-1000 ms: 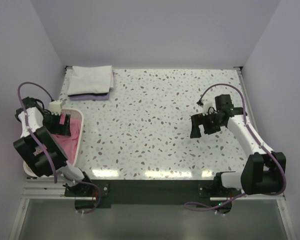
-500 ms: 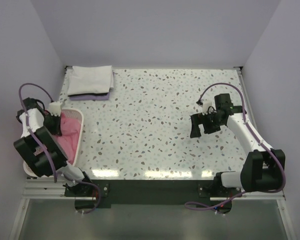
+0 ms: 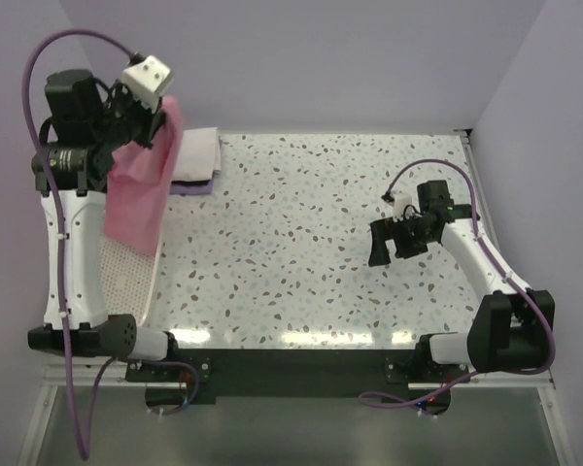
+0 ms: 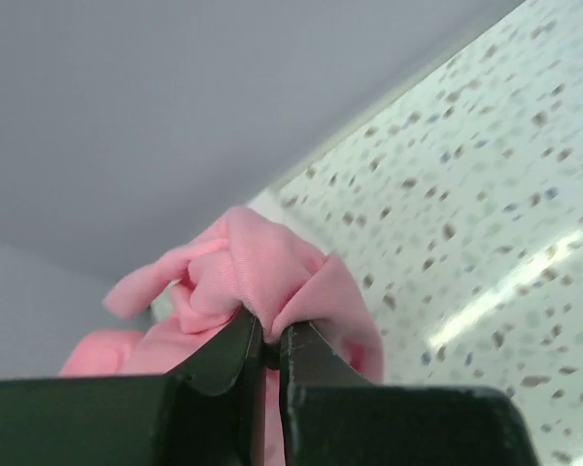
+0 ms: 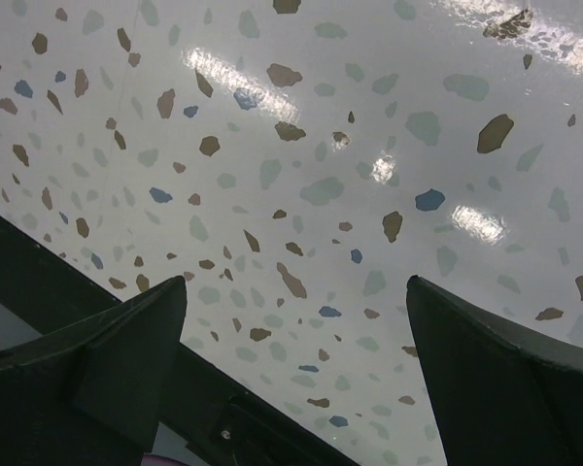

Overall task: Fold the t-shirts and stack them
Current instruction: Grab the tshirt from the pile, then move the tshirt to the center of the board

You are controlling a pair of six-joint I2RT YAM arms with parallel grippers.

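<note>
I see the speckled table point(image 3: 321, 243) with the pink t-shirt point(image 3: 136, 199) hanging high over its left edge, above the white mesh basket point(image 3: 126, 277). The folded white t-shirt point(image 3: 199, 153) lies in the far left corner. My left gripper point(image 4: 269, 335) is pinched tight on a bunch of the pink cloth; my right gripper point(image 5: 296, 301) hovers mid-right, spread wide, holding nothing.

The table point(image 3: 301, 243) is glossy white terrazzo, flecked brown, grey and blue; under the right tool point(image 5: 296, 283) bright light streaks point(image 5: 243, 83) glare off it. Plain pale lavender walls point(image 3: 301, 58) rise behind the left tool point(image 4: 270, 335) and at both sides. Grey floor point(image 3: 301, 432) lies below the table's near edge.
</note>
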